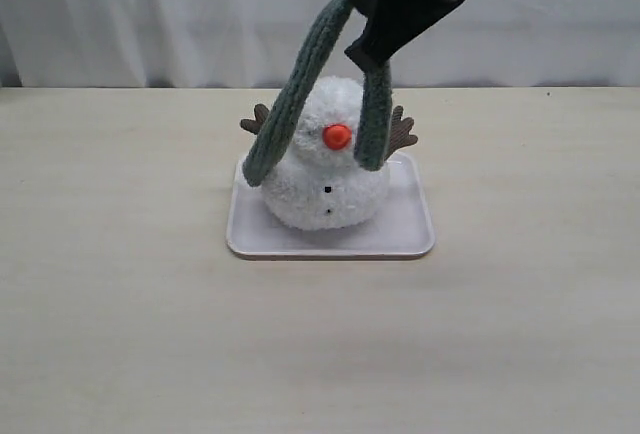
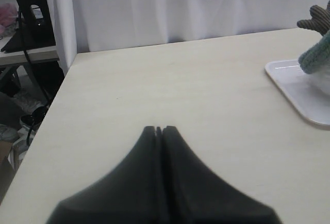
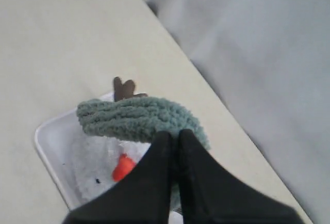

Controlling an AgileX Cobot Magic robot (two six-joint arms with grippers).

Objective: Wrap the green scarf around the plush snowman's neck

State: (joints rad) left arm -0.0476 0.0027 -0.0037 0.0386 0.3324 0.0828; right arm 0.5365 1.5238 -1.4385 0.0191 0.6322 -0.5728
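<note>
The plush snowman [image 1: 325,189] sits on a white tray [image 1: 410,239] with its orange nose facing the camera. The green scarf [image 1: 300,84] hangs above it in an upside-down U. One strand falls past the snowman's left side to the tray, and the other ends beside the nose. My right gripper [image 1: 365,54] reaches in from the upper right and is shut on the scarf's top, over the head. In the right wrist view the scarf [image 3: 134,118] bunches just beyond the gripper [image 3: 175,133]. My left gripper [image 2: 159,129] is shut and empty over bare table.
Brown twig arms [image 1: 256,119] stick out on both sides of the snowman's head. A white curtain [image 1: 150,14] runs behind the table's far edge. In the left wrist view the table's edge [image 2: 62,87] drops to dark clutter beside it.
</note>
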